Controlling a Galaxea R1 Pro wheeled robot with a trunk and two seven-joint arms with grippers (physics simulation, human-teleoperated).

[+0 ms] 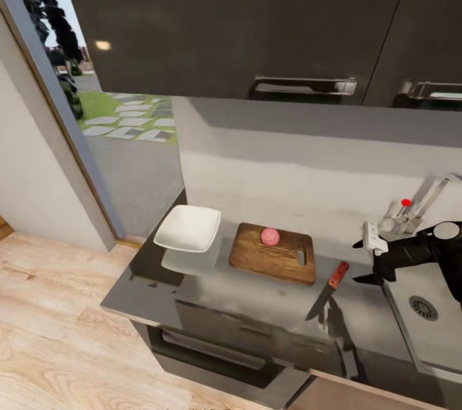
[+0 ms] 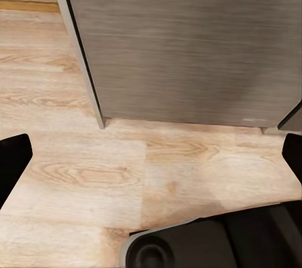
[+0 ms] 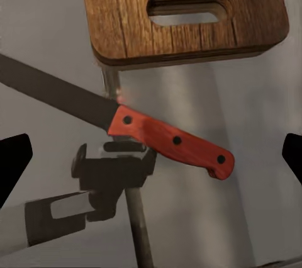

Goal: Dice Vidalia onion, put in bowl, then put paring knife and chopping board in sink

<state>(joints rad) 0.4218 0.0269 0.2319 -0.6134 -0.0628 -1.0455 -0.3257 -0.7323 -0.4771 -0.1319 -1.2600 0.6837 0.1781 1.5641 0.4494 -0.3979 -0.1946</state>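
Note:
The pinkish Vidalia onion [image 1: 270, 236] rests on the dark wooden chopping board [image 1: 273, 253], which lies on the glossy grey countertop [image 1: 256, 301]. Left of the board stands the white bowl [image 1: 188, 228]. The paring knife [image 1: 327, 291] lies on the countertop just right of the board, red handle toward the wall. My right gripper [image 1: 364, 262] hovers open beside the knife handle, over the sink's left edge. In the right wrist view the knife [image 3: 173, 142] and the board's handle end [image 3: 189, 10] lie below my open right gripper [image 3: 153, 162]. My left gripper [image 2: 153, 158] is open over wooden floor.
The steel sink [image 1: 443, 339] with its round drain [image 1: 423, 307] is at the right, the chrome tap with a red knob [image 1: 405, 202] behind it. Dark wall cabinets [image 1: 256, 18] hang overhead. A glass door opens at the left. A grey cabinet side [image 2: 182, 41] stands near my left arm.

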